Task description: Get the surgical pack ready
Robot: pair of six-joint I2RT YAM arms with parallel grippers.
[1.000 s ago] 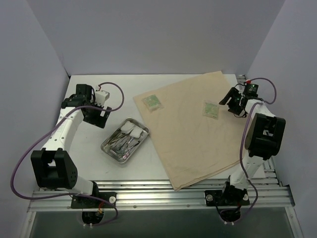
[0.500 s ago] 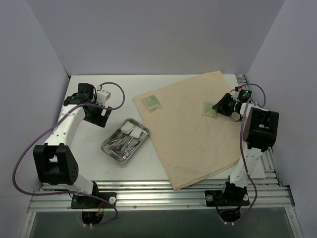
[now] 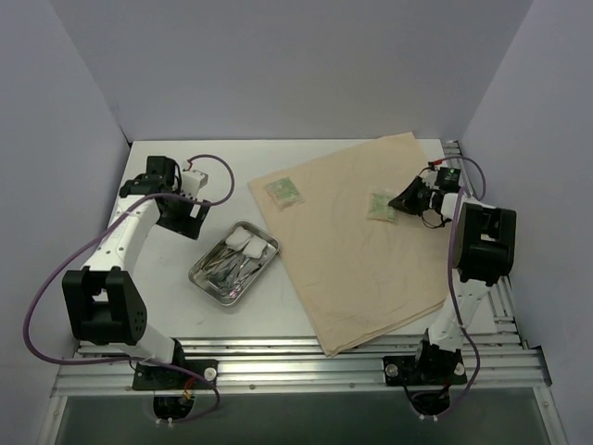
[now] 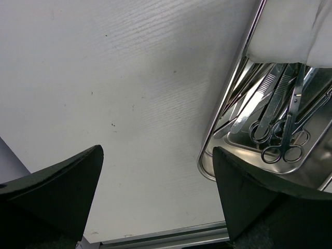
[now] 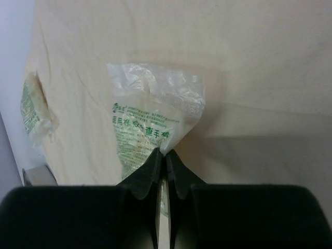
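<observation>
The tan cloth sheet [image 3: 357, 236] of the surgical pack lies spread over the right half of the table. Two green packets rest on it. My right gripper [image 5: 166, 153] is shut on the near edge of the right green packet [image 5: 148, 122], also seen from above [image 3: 380, 206]. The other green packet [image 3: 283, 191] lies at the sheet's left corner [image 5: 35, 106]. The steel tray [image 3: 206, 277] sits left of the sheet, holding scissors [image 4: 289, 132], other metal tools and white gauze [image 4: 290, 28]. My left gripper [image 4: 155, 197] hangs open over bare table beside the tray's rim [image 4: 228, 98].
White walls close in the table at back and sides. A metal rail [image 3: 306, 357] runs along the near edge between the arm bases. The left arm's purple cable [image 3: 218, 176] loops above the tray area.
My right gripper has moved left toward the right green packet and shut on its edge; the packet has shifted slightly left. The left arm has barely moved.
</observation>
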